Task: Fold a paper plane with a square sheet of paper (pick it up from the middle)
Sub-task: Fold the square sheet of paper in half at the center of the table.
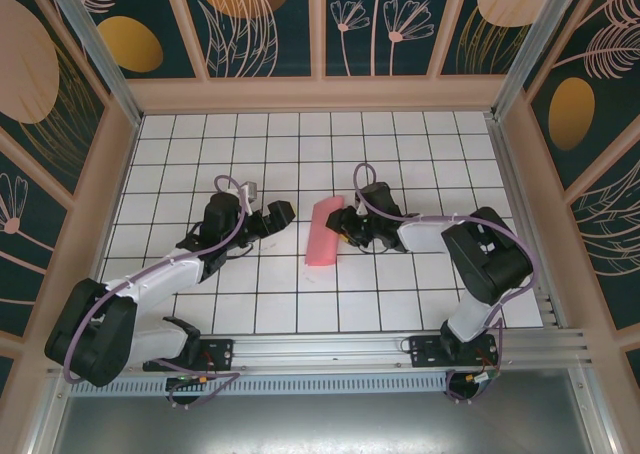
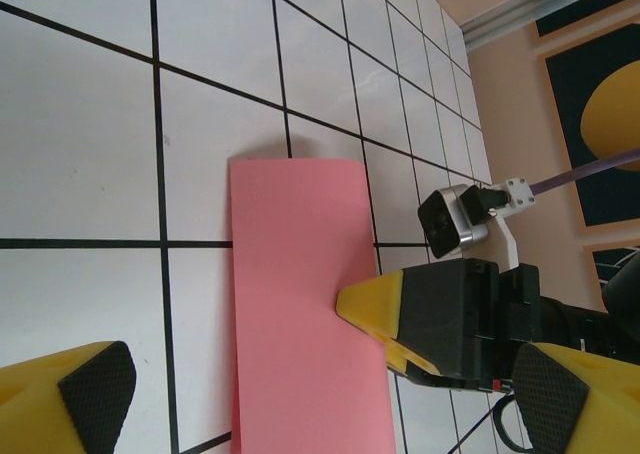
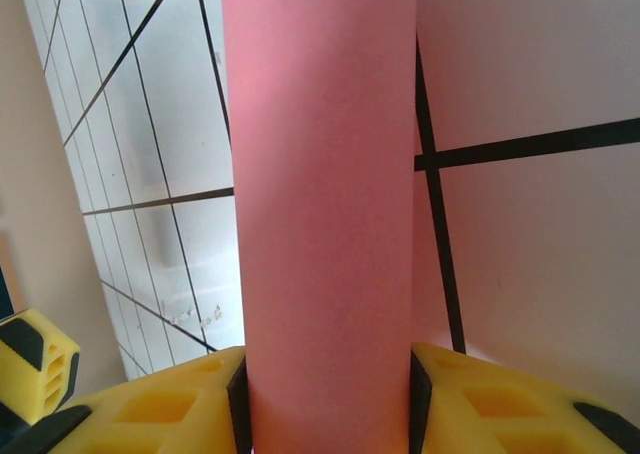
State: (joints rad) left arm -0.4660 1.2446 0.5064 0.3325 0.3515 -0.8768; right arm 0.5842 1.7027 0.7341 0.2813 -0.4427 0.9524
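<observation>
Right gripper (image 1: 346, 232) half-closed on the curled square sheet of paper (image 1: 324, 236) at mid table (image 1: 420, 299) — long axis running near-to-far — with the left gripper (image 1: 283, 214) gaping empty just left of it.

no text, label, brand, number or sign can be read anywhere. the paper (image 1: 324, 232) is plain pink, the surface (image 1: 400, 134) carries only a black grid, and the walls (image 1: 260, 14) bear only leaf and flower patterns.
</observation>
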